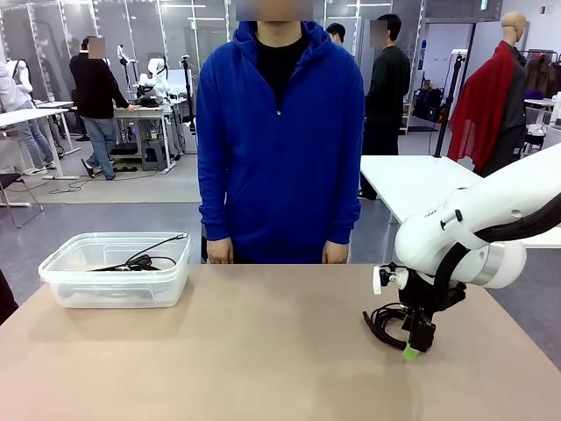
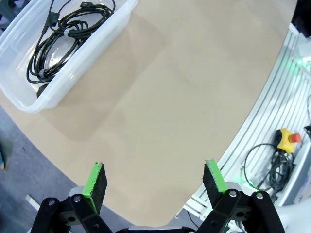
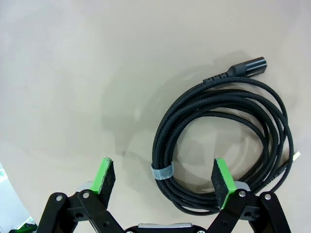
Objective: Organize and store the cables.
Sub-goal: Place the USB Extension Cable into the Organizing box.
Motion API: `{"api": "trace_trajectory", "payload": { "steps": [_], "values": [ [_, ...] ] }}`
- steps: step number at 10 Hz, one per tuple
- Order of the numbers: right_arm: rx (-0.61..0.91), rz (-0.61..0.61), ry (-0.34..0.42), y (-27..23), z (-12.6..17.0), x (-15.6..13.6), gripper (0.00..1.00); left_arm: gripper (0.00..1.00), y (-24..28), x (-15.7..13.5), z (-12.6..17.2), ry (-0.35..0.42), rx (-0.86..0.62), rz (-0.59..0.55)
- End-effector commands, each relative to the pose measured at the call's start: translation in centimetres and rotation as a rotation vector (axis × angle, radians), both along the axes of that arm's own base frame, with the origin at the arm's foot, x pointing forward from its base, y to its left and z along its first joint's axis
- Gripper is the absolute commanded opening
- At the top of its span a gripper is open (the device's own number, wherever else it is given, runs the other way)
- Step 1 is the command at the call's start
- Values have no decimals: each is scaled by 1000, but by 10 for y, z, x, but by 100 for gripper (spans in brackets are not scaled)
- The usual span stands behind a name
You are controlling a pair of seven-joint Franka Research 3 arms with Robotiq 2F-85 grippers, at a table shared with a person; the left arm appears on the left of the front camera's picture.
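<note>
Lying on the counter [image 3: 73,73] on the robot's right side, a coiled cable [image 3: 223,145] sat directly under the right end effector [image 3: 164,180], bound at one spot by a pale band [image 3: 162,171] and ending in a black plug [image 3: 250,66] at the far side of the coil. The band sat between the spread green pads [image 3: 105,175], so the bundled strands there looked like the best place to grip: pinching across the band should catch every loop at once, whereas closing on a single outer strand would likely let the coil unravel when lifted. Descending straight down until the pads bracketed the bundle, then closing, seemed the sound way to do it. The right end effector was wide open and held nothing; in the front view it [image 1: 415,345] pointed down, close over the coil [image 1: 386,323], with the white arm sloping in from the right. Another cable [image 2: 58,43] already lay in the clear bin [image 2: 87,63] at the counter's left. The left end effector [image 2: 155,180] was also wide open and empty, held high, looking down on bare counter beside the bin. A person in a blue hoodie [image 1: 279,149] stood at the far edge, hands [image 1: 219,252] low.
</note>
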State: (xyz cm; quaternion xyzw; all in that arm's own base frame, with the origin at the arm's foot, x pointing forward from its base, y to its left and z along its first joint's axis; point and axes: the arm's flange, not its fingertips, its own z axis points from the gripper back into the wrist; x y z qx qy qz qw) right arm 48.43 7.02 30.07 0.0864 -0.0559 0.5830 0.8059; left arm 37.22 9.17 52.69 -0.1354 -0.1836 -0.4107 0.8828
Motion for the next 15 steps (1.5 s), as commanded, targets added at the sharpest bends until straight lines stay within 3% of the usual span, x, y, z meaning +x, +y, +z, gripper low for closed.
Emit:
{"api": "trace_trajectory", "payload": {
  "steps": [1, 4, 6, 13, 15],
  "values": [
    [-50, 0, 24, 5, -1, 6, 100, 100, 1, -2, -1, -7, -2, -19],
    [-78, 18, 29, 7, -2, 4, 100, 100, 1, -2, -1, -7, -2, -19],
    [-87, 20, 24, 8, -2, 4, 85, 100, 1, -2, -1, -7, -2, -19],
    [-116, 15, 7, 9, -2, 3, 15, 100, 1, -2, -1, -7, -2, -19],
    [-118, 11, 1, 9, 3, 3, 0, 100, 1, -2, -1, -7, -2, -19]
  ]
}}
